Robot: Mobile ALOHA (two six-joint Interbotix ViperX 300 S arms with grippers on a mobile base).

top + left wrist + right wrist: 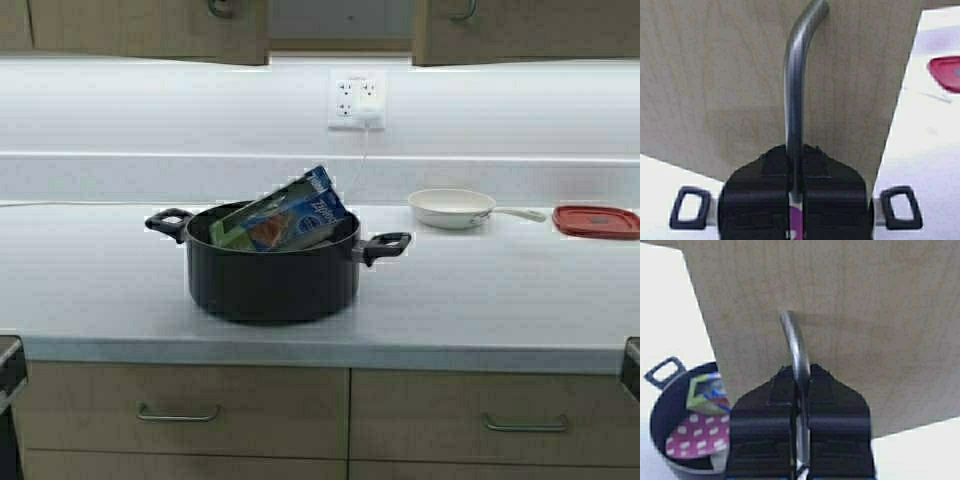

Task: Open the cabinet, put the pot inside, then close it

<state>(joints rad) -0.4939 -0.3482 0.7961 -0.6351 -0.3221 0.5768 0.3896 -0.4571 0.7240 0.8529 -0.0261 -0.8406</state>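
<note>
Clamped on slim metal cabinet handles, both: left gripper [796, 197] around the left door handle [795, 95], right gripper [801, 427] around the right door handle [795, 350]. Raised to the cabinet [150, 30]. Below, on the counter [500, 300], the pot [275, 265], packet [285, 215] sticking out.

Both grippers, the left gripper [796, 192] and right gripper [800, 427], have chunky matte-black fingers (purple marking between the left's).
</note>
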